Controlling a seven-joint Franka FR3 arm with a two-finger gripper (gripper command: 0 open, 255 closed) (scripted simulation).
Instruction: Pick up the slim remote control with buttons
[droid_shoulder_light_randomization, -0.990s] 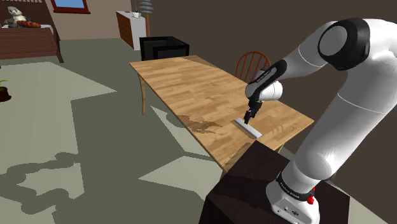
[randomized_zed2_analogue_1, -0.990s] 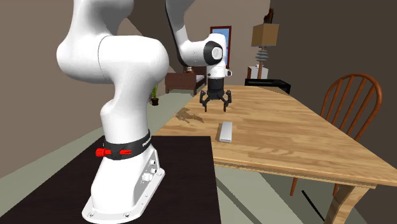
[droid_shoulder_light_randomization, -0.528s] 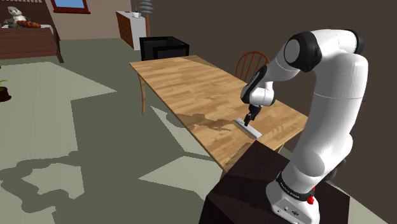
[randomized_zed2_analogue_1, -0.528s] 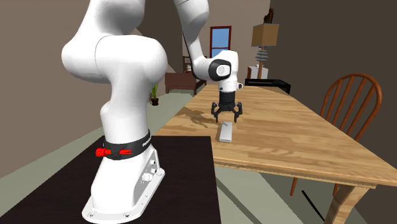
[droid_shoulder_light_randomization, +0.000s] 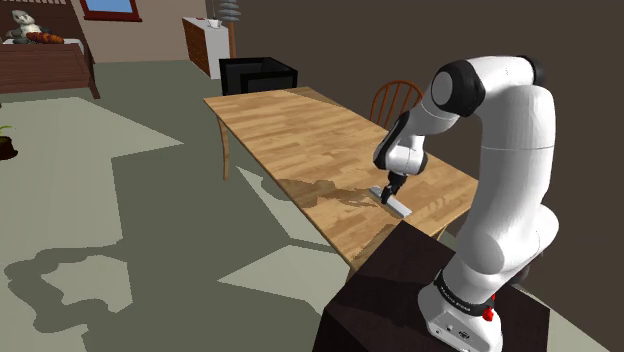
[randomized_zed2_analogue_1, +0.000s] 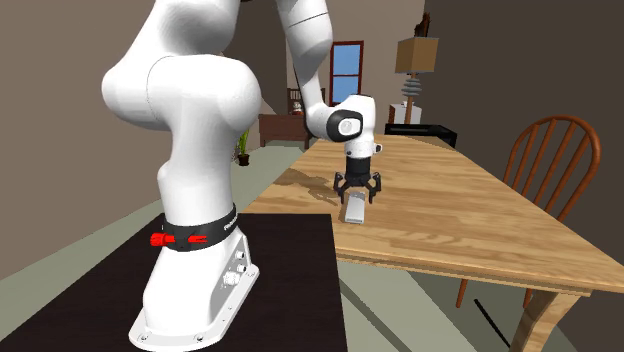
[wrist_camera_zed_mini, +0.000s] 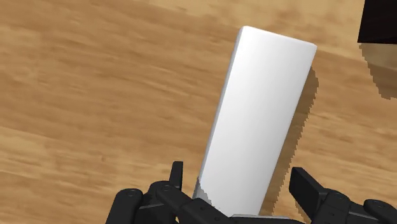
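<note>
The remote (droid_shoulder_light_randomization: 399, 204) is a plain white slim slab with no visible buttons. It lies flat on the wooden table (droid_shoulder_light_randomization: 300, 130) near the edge closest to the stand. My black gripper (droid_shoulder_light_randomization: 390, 191) points straight down over the remote's end farther from the stand, just above the tabletop. The second exterior view has the gripper (randomized_zed2_analogue_1: 358, 197) low over the remote (randomized_zed2_analogue_1: 354, 210). In the wrist view the gripper (wrist_camera_zed_mini: 239, 177) is open. Its fingers (wrist_camera_zed_mini: 176, 173) stand on either side of the remote (wrist_camera_zed_mini: 261, 121) and do not clasp it.
A wooden chair (droid_shoulder_light_randomization: 395, 100) stands behind the table's long side, and the second exterior view has that chair (randomized_zed2_analogue_1: 555, 160) at its right. A black box (droid_shoulder_light_randomization: 258, 75) sits beyond the table's far end. The dark stand (droid_shoulder_light_randomization: 400, 290) abuts the near table edge.
The arm has folded back toward the stand, and the gripper has come down from above the tabletop onto the remote's far end. The fingers have stayed open. The remote has not moved.
</note>
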